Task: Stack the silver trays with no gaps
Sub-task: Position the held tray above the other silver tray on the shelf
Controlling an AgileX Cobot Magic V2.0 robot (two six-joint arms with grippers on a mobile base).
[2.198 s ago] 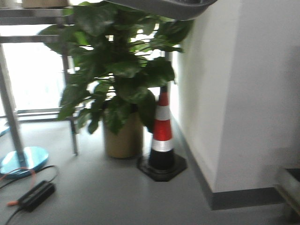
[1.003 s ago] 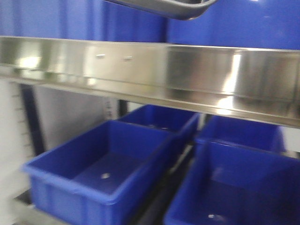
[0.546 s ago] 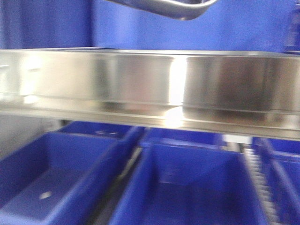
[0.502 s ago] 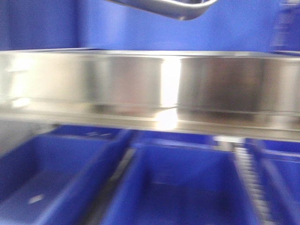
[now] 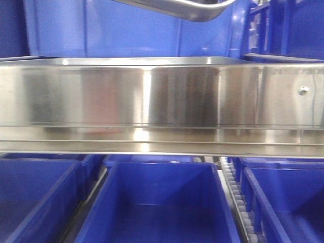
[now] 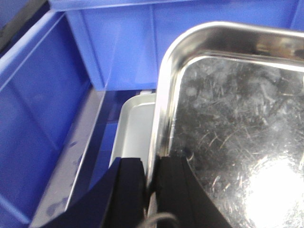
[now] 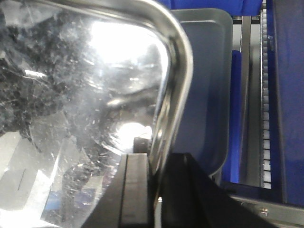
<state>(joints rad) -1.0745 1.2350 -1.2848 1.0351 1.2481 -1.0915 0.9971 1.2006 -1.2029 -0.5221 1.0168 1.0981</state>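
Left gripper [image 6: 151, 185] and right gripper [image 7: 156, 187] fingers closed narrow on opposite rims of the shiny rounded-corner stainless-steel tray [image 6: 228, 118], held over the matching grey steel tray [image 7: 204, 85] at upper right of frame; best kept level, corners squared, both sides lowered evenly.

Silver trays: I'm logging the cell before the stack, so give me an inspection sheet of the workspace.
Surface: brushed-steel shelf rail, one screw at right.
Job's things: held tray, scratched, hangs above lower tray; not nested.
Clutter: nothing seen.
Grippers: left gripper and right gripper each shut on the held tray's rim.
Cables: nothing seen.
Surroundings: blue bins above and below the shelf.
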